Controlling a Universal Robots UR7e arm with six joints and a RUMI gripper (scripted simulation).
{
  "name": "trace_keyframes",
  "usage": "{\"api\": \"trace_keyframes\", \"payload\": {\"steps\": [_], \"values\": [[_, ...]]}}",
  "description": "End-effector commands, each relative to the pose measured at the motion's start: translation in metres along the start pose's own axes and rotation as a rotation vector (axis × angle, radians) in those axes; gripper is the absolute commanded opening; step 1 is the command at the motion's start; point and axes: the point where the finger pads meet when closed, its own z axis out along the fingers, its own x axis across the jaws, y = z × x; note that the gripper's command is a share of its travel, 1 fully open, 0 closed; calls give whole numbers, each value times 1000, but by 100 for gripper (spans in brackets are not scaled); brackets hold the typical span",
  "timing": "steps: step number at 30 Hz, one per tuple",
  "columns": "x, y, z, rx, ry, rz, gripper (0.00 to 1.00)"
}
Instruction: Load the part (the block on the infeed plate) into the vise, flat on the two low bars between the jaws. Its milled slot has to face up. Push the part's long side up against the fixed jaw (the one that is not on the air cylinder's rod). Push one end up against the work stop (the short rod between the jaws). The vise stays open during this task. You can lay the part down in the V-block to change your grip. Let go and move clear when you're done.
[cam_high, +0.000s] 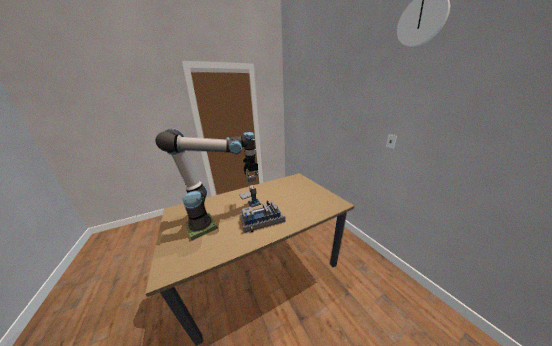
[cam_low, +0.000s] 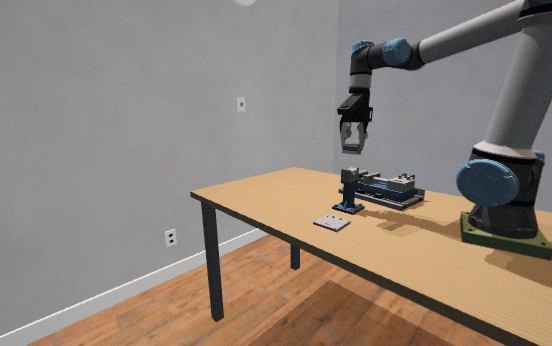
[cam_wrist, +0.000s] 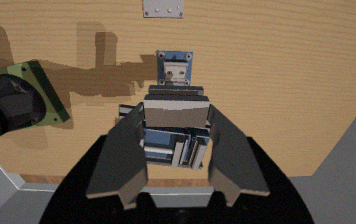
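Note:
My gripper is shut on the part, a grey block held crosswise between the two fingers. It hangs high over the table, above the vise. The vise stands open on its base, partly hidden behind the part in the wrist view. The blue V-block stands just beyond the vise. The grey infeed plate lies bare beyond the V-block. I cannot tell which way the part's slot faces.
The wooden table carries the arm's green base plate beside the vise. A wall and a door stand behind the table.

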Motion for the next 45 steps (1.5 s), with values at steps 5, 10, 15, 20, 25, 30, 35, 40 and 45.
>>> {"api": "trace_keyframes", "payload": {"steps": [5, 10, 15, 20, 25, 30, 35, 40, 45], "values": [[0, 1, 0, 71, 1, 0, 0], [0, 1, 0, 98, 1, 0, 0], [0, 1, 0, 149, 1, -1, 0], [0, 2, 0, 204, 1, -1, 0], [0, 2, 0, 239, 1, -1, 0], [0, 2, 0, 300, 1, -1, 0], [0, 3, 0, 364, 1, -1, 0], [0, 3, 0, 429, 1, -1, 0], [0, 4, 0, 466, 1, -1, 0]]}}
